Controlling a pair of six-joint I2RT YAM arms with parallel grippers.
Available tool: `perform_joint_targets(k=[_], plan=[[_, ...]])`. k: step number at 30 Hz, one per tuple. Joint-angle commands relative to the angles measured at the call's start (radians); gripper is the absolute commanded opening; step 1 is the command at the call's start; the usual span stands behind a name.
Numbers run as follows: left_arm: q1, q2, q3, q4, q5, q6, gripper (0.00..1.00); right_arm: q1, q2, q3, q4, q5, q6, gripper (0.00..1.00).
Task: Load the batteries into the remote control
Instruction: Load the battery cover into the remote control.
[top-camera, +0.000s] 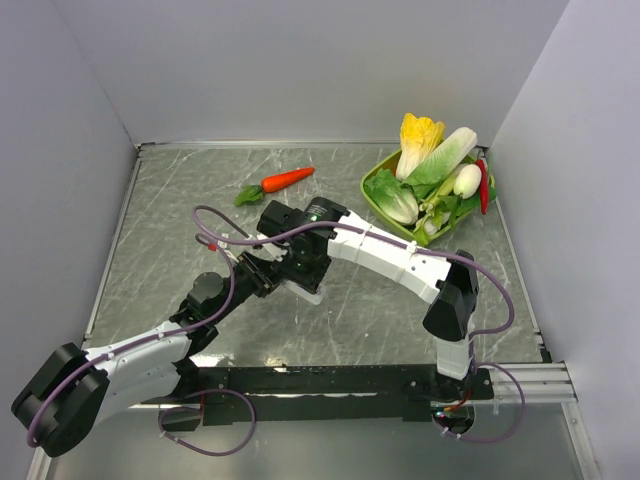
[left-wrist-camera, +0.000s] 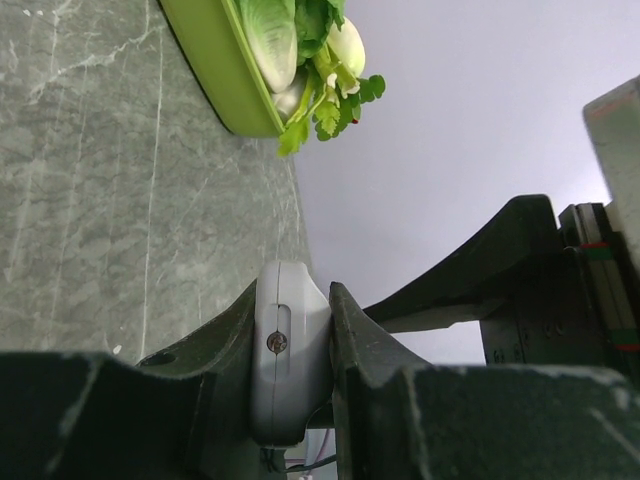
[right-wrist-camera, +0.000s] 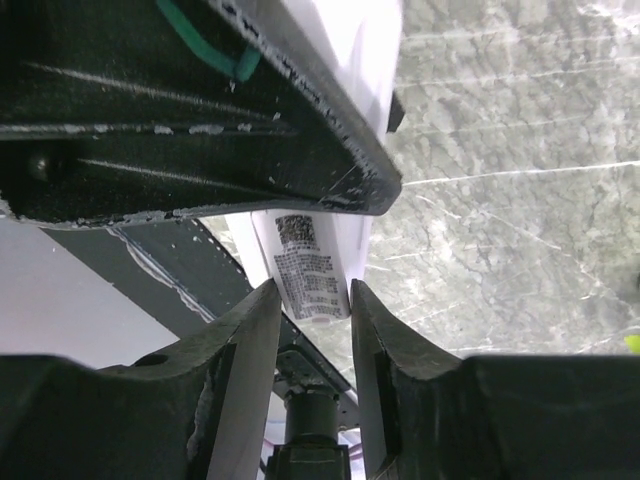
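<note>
Over the middle of the desk (top-camera: 180, 200), the remote control (left-wrist-camera: 290, 370) is clamped edgewise in the nearly shut left tool (left-wrist-camera: 296, 300). Its labelled back is flanked by the right tool (right-wrist-camera: 312, 295), though whether that tool grips it cannot be told. No batteries are seen, so loading is judged unfinished.

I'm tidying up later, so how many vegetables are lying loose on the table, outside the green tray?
1. The orange carrot lies on the table at the back, left of the green tray. Others may be hidden from view.
</note>
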Motion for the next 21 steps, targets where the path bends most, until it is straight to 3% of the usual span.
perform_joint_targets(k=[1, 21], plan=[[-0.008, -0.01, 0.003, 0.08, 0.028, -0.024, 0.01, -0.008, -0.015, 0.059, -0.089, 0.03, -0.014, 0.42], [-0.008, -0.015, 0.005, 0.084, 0.012, -0.058, 0.01, -0.01, 0.011, 0.11, -0.099, 0.004, 0.01, 0.38]])
